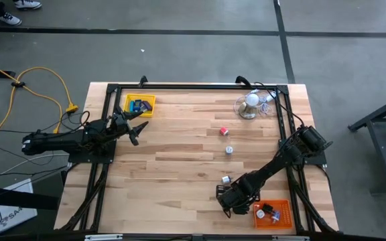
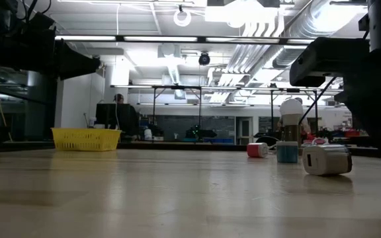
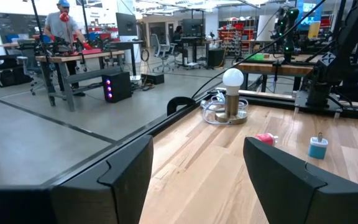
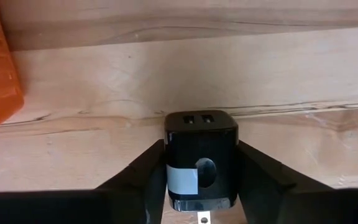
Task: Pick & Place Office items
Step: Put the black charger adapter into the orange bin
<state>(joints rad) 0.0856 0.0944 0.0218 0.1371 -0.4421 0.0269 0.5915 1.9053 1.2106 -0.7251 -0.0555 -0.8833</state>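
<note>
Gripping a black USB charger block (image 4: 201, 160) squarely between its two fingers, the right gripper (image 1: 228, 199) sits low in the lower right of the high view, just left of the orange tray (image 1: 281, 222); its jaws are closed only as far as the block's sides, and the block seems close above the wood. From here the risk, as I judge it, is the short carry to the right: the tray's wall stands near, and a block held this low could strike the rim and twist out of the grip, or drop outside. The orange tray already holds a few small pieces, white and dark, though I cannot tell them apart. In the upper left of the high view the yellow tray (image 1: 140, 104) holds blue items, and the left gripper (image 1: 137, 126) waits just below it, fingers spread wide with nothing between them. Loose on the table (image 1: 179, 174) are a red piece (image 1: 224, 131), a white piece (image 1: 228, 150) below it and another pale piece (image 1: 226, 179) near the right arm. The white bulb with its wiry tangle (image 1: 251, 106) stands at the upper right.
</note>
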